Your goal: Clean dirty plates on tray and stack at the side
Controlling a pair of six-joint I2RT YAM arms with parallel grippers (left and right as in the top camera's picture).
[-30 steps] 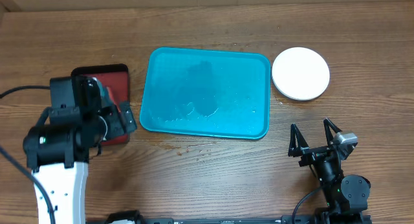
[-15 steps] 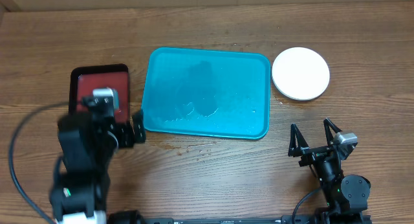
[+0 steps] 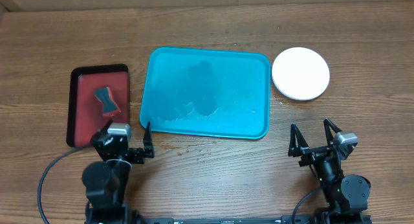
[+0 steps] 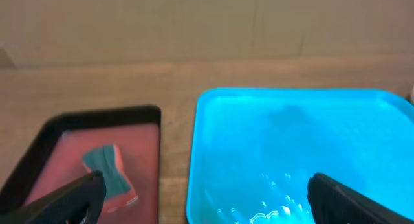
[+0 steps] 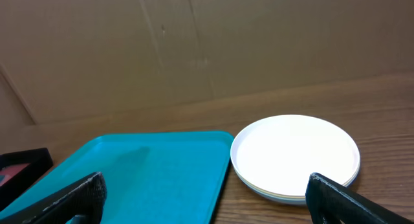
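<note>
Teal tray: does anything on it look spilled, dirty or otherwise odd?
Slightly. The plates sit stacked beside the teal tray, not on it, yet its floor shows wet streaks and small droplets toward the near edge, apparently water left behind. Nothing looks askew or damaged.

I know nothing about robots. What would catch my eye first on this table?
The big teal tray in the middle of the wooden table grabs you first; it holds no plates, only a wet-looking sheen. Just right of it sits a white plate, seemingly the top of a small stack. To the left, a dark red tray carries a sponge-like block.
</note>
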